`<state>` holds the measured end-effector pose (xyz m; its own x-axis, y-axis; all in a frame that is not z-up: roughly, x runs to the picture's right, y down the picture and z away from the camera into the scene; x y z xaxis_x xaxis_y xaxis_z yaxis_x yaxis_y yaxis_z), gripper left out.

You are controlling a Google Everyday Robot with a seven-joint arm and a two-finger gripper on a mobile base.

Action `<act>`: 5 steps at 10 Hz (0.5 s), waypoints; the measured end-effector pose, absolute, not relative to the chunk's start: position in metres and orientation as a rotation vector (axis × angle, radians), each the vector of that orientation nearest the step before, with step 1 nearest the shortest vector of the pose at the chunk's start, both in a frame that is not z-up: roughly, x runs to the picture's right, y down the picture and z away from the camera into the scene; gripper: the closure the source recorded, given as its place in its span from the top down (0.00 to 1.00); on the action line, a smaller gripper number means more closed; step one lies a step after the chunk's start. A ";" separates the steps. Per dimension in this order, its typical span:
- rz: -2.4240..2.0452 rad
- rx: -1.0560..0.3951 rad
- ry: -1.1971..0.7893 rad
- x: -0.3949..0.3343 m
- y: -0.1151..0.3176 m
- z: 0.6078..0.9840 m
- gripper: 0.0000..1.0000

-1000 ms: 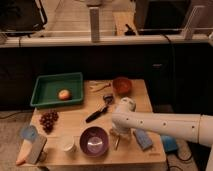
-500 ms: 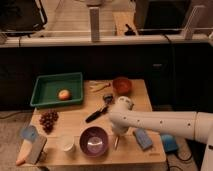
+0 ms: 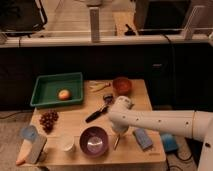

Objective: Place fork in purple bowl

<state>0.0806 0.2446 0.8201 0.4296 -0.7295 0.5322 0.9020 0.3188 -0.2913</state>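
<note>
Silver-metal slim fork lies near-to-far just right of the round deep-purple bowl, white gripper over its far end, grasp impossible to tell.

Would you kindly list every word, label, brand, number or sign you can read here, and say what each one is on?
None: no text can be read anywhere in this view.
The blue packet and the white arm show no legible marking.
The gripper sits just right of the purple bowl, by the fork; nothing is written on these either.
</note>
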 end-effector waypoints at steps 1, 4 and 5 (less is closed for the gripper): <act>-1.098 -0.604 -0.329 0.081 0.245 0.820 0.03; -1.044 -0.598 -0.346 0.078 0.230 0.816 0.03; -1.012 -0.590 -0.352 0.076 0.214 0.810 0.03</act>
<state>0.0760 0.2141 0.8100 0.4945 -0.6864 0.5333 0.8691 0.3957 -0.2967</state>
